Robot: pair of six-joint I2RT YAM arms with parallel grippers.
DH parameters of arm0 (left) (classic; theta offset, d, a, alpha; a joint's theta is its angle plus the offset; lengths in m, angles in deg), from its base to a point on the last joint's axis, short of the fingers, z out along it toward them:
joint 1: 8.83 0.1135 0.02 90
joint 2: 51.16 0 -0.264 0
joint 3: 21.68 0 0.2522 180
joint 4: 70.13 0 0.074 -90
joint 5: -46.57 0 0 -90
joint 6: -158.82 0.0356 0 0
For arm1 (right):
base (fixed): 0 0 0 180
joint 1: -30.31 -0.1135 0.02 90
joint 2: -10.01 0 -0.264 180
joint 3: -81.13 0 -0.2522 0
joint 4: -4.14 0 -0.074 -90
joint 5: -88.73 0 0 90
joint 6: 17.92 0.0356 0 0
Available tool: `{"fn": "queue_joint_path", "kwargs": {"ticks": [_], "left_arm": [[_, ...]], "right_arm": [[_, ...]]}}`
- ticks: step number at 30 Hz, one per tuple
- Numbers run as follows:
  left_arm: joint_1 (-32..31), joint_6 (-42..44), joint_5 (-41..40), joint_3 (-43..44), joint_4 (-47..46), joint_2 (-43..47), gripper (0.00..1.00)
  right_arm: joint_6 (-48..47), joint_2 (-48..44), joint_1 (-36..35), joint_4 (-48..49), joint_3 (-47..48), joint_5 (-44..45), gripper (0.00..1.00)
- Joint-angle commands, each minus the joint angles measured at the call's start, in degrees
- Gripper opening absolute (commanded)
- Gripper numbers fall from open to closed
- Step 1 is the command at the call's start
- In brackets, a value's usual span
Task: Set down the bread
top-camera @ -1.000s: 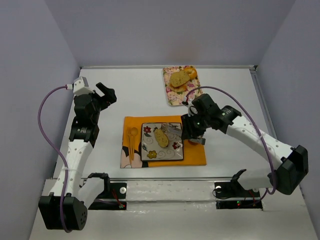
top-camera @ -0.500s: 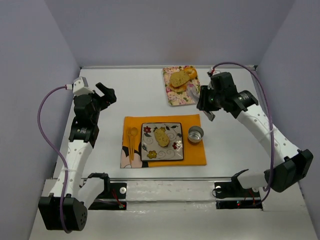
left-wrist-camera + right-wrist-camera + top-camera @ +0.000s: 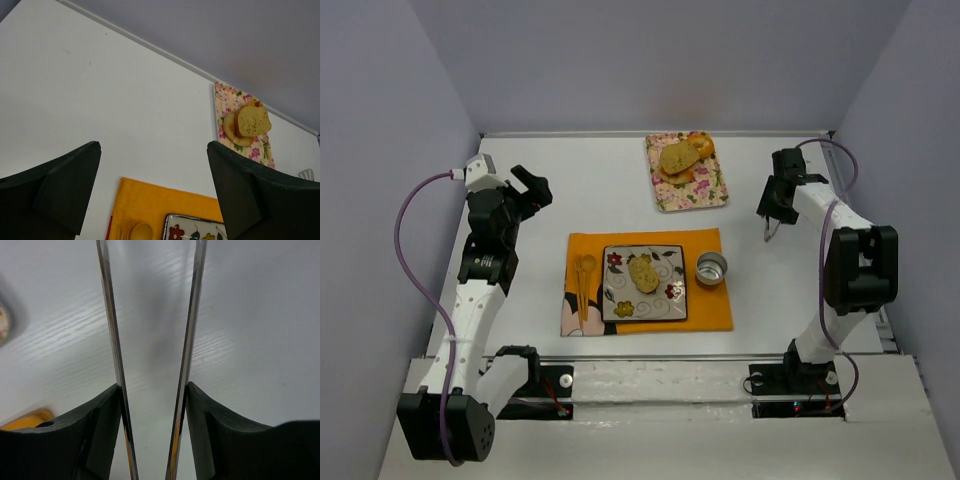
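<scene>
Bread (image 3: pixel 641 272) lies overlapping another slice on the plate (image 3: pixel 672 305) and could slide off. The right gripper (image 3: pixel 770 228) holds metal tongs and the left gripper (image 3: pixel 532 183) gapes empty.

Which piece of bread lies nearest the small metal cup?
The small round slice on the square plate, just beside the cup. The larger oval slice and the orange bun sit farther back on the floral mat.
</scene>
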Motion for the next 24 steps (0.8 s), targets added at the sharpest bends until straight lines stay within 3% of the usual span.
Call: {"fn": "queue_joint_path", "kwargs": {"ticks": [1,3,8,9,16,24], "left_arm": [[0.21,0.53,-0.73,0.03,-1.34,1.09,0.99],[0.21,0.45,-0.82,0.12,-1.25,1.09,0.99],[0.21,0.36,-0.56,0.12,-1.25,1.27,0.99],[0.21,0.36,-0.47,0.03,-1.25,1.18,0.99],[0.21,0.27,-0.12,0.03,-1.25,1.53,0.99],[0.21,0.36,-0.82,-0.5,-1.51,3.46,0.99]], "right_arm": [[0.71,3.38,0.72,3.54,-0.93,0.34,0.6],[1.33,4.44,0.72,3.46,-1.9,-0.28,0.72],[2.03,3.31,1.25,3.37,-3.31,-0.19,0.85],[2.21,2.78,1.25,3.28,-3.66,0.16,0.99],[2.65,-6.09,1.25,-0.58,-2.7,2.71,1.0],[2.03,-25.24,1.25,-4.37,-1.02,3.32,1.0]]}}
